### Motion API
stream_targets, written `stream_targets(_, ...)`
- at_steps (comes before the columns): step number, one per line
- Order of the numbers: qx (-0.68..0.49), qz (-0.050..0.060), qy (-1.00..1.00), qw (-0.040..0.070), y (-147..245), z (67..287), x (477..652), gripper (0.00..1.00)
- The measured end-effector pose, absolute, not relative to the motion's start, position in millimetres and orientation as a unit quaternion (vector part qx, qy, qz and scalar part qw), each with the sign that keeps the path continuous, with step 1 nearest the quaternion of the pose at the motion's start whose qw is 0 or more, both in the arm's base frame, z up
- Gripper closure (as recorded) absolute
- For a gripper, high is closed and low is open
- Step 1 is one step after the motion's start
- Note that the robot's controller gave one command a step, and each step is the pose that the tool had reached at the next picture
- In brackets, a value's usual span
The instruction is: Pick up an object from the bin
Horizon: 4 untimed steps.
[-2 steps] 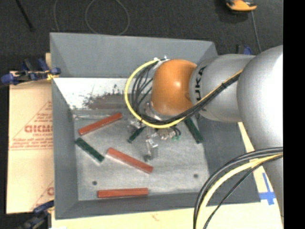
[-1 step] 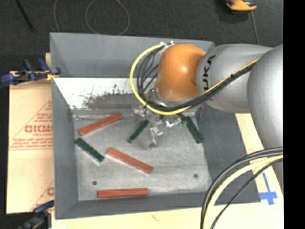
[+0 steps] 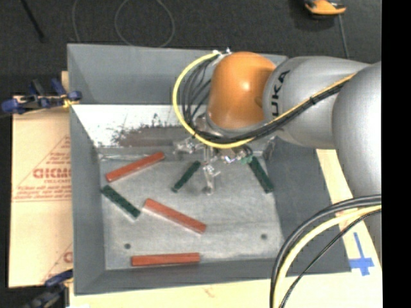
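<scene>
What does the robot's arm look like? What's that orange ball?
The arm is fat, round and silvery grey, with black letters UKA showing. On its wrist sits a smooth, round orange cover. Yellow and black cables loop round it, above a small metal gripper.

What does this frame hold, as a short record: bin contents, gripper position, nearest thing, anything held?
bin: grey metal, bars lying apart, no heap
red bars: upper red bar, middle red bar, lower red bar
green bars: left green bar, centre green bar, right green bar
gripper: down in the bin's upper middle, between the centre and right green bars
nearest thing: centre green bar, just beside the gripper
held: nothing evident
task state: pick not yet done
</scene>
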State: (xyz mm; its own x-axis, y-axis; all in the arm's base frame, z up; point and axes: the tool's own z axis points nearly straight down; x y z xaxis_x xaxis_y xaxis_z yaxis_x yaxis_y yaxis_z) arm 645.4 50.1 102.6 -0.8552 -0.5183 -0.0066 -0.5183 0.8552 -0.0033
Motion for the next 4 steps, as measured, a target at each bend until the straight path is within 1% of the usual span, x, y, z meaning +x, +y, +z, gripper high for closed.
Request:
stream_targets(1, -0.285, 0.000, 0.958, 0.002, 45.6, 70.0, 638.1, 0.00)
stream_targets(2, -0.283, 0.000, 0.959, 0.004, 45.6, 71.8, 640.1, 0.00)
stream_targets(3, -0.282, 0.000, 0.960, 0.004, 45.4, 71.7, 640.0, 1.00)
stream_targets(4, -0.280, 0.000, 0.960, 0.004, 45.3, 85.8, 641.9, 1.00)
